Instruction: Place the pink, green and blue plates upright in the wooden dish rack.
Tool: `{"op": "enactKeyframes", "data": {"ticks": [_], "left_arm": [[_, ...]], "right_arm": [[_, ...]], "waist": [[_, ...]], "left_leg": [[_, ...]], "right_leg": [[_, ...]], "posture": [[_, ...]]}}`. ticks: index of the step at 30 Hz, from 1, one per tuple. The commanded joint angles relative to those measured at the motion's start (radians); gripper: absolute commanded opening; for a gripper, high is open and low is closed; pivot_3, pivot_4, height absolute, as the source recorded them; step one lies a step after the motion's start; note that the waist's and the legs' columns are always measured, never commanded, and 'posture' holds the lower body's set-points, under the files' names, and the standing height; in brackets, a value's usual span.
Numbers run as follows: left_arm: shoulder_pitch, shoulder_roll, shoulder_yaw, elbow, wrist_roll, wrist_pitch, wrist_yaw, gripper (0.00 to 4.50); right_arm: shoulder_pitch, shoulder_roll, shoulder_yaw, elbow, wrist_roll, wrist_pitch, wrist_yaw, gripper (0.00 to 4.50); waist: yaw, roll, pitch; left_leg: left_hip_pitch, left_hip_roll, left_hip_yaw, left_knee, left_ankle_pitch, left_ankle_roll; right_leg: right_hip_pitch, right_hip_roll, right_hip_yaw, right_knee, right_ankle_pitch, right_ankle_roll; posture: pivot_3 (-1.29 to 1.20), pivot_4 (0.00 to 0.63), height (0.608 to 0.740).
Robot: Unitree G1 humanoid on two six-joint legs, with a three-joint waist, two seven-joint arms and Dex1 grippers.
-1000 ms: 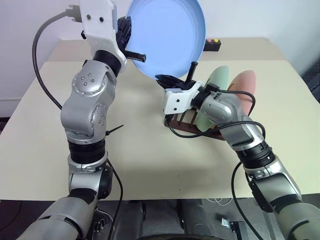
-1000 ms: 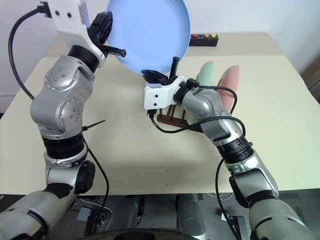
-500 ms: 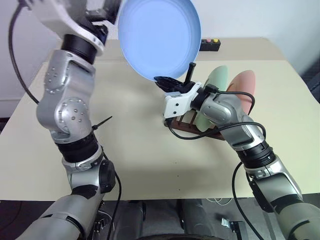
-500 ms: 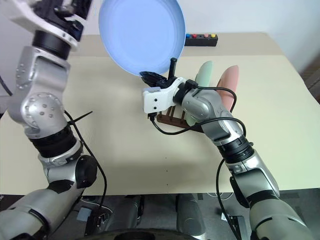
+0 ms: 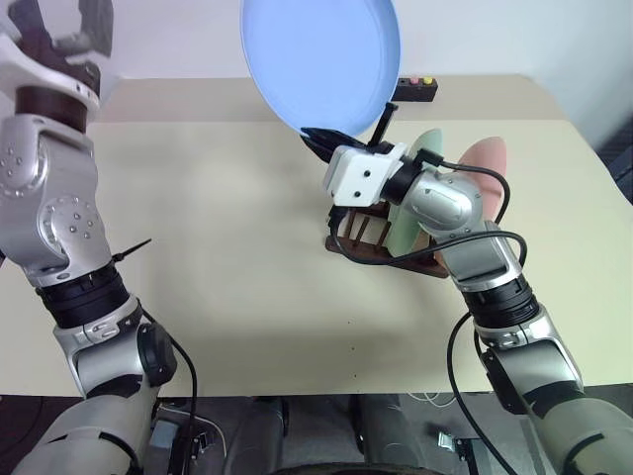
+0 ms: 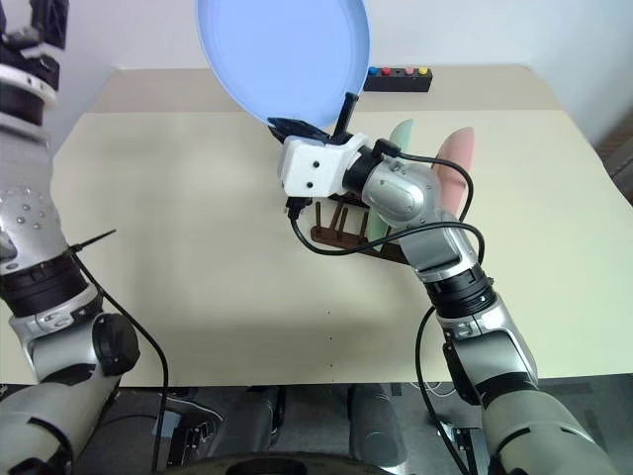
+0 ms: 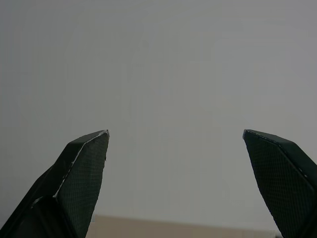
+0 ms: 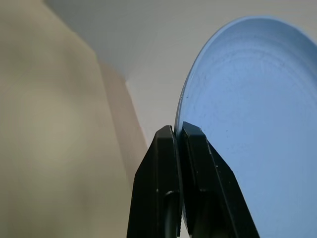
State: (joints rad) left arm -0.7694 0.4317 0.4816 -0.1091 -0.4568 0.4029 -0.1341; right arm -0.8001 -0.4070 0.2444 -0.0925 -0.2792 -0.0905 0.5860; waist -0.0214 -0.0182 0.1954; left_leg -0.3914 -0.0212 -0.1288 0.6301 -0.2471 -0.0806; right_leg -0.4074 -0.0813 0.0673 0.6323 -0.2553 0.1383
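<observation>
Blue plate (image 5: 318, 61) hangs high above the wooden dish rack (image 5: 381, 244), pinched only at its lower rim by our right gripper (image 5: 346, 142) while our left gripper (image 5: 61, 22) stands wide open and empty, so we judge it could pivot or slip and knock the green plate (image 5: 413, 203) and pink plate (image 5: 483, 168) already racked.

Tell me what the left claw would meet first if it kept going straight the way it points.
Probably nothing nearby: the left claw is open, raised beside the table, and faces a plain pale wall. That wall seems first in line, though its depth is unclear.
</observation>
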Motion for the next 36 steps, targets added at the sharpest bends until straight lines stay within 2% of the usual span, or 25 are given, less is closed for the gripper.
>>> {"op": "enactKeyframes", "data": {"ticks": [1,10,17,20,27,31,36], "left_arm": [[0.029,0.007,-0.030,-0.016,0.018,-0.049,-0.025,4.45],[0.100,-0.033,-0.096,0.026,0.011,-0.078,-0.073,4.45],[0.122,-0.075,-0.154,0.079,0.016,-0.084,-0.119,4.45],[0.125,-0.088,-0.167,0.087,0.015,-0.087,-0.125,4.45],[0.138,-0.101,-0.219,0.116,0.034,-0.106,-0.168,4.45],[0.168,-0.088,-0.253,0.131,0.052,-0.131,-0.231,4.45],[0.243,-0.039,-0.332,0.120,0.102,-0.160,-0.341,4.45]], "right_arm": [[-0.019,0.000,-0.044,-0.107,0.060,0.050,0.022,0.00],[0.021,0.024,-0.140,-0.322,0.275,0.350,0.053,0.00],[0.052,0.056,-0.270,-0.524,0.548,0.675,0.015,0.00],[0.055,0.049,-0.298,-0.570,0.623,0.754,-0.004,0.00],[0.054,0.060,-0.379,-0.665,0.854,0.963,-0.095,0.00],[0.083,0.126,-0.472,-0.670,1.059,1.089,-0.217,0.00],[0.102,0.174,-0.539,-0.648,1.288,1.144,-0.365,0.00]], "waist": [[0.000,0.000,0.000],[0.001,0.000,0.000],[0.002,0.000,0.000],[0.002,0.000,0.000],[0.003,0.000,0.000],[0.001,0.000,0.000],[0.001,0.000,0.000]], "left_leg": [[0.000,0.000,0.000,0.000,0.000,0.000],[0.000,0.000,0.000,0.000,0.000,0.000],[0.000,0.000,0.000,0.000,0.000,0.000],[0.000,0.000,0.000,0.000,0.000,0.000],[0.000,0.000,0.000,0.000,0.000,0.000],[0.000,0.000,0.000,0.000,0.000,0.000],[0.000,0.000,0.000,-0.001,0.000,0.001]], "right_leg": [[0.000,0.000,0.000,0.000,0.000,0.000],[0.000,0.000,0.000,0.000,0.000,0.000],[0.000,0.000,0.000,0.000,0.000,0.000],[0.000,0.000,0.000,0.000,0.000,0.000],[0.000,0.000,0.000,0.000,0.000,0.000],[0.000,0.000,0.000,0.000,0.000,0.000],[0.000,0.000,0.000,0.000,0.000,0.000]], "posture": [[0.00,0.150,0.740],[0.00,0.150,0.740],[0.00,0.150,0.740],[0.00,0.150,0.740],[0.00,0.150,0.740],[0.00,0.150,0.740],[0.00,0.150,0.740]]}}
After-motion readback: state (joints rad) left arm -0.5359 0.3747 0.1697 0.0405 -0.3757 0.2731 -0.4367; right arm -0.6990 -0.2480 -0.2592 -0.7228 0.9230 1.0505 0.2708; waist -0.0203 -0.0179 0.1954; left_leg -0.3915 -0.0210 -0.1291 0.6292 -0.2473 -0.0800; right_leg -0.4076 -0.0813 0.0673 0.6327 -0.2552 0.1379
